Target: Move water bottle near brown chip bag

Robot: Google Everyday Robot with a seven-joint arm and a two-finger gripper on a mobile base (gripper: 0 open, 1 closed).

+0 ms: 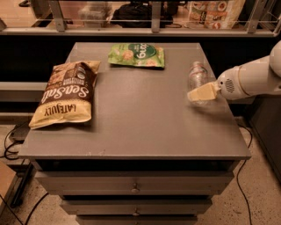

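The water bottle [197, 75], small, clear and crinkled, is on the right side of the grey table [140, 118], near its right edge. My gripper [198, 94] comes in from the right on a white arm [250, 79]. Its cream tip is low over the table, right at the near side of the bottle and covering its lower part. The brown chip bag [66, 93], dark brown and tan with "Sea Salt" script, lies flat on the left side of the table, far from the bottle.
A green snack bag [137, 55] lies flat at the back middle of the table. Drawers [136, 186] are below the table's front edge. A railing and shelf with packages [215, 11] run behind the table. Cables [11, 140] lie on the floor at the left.
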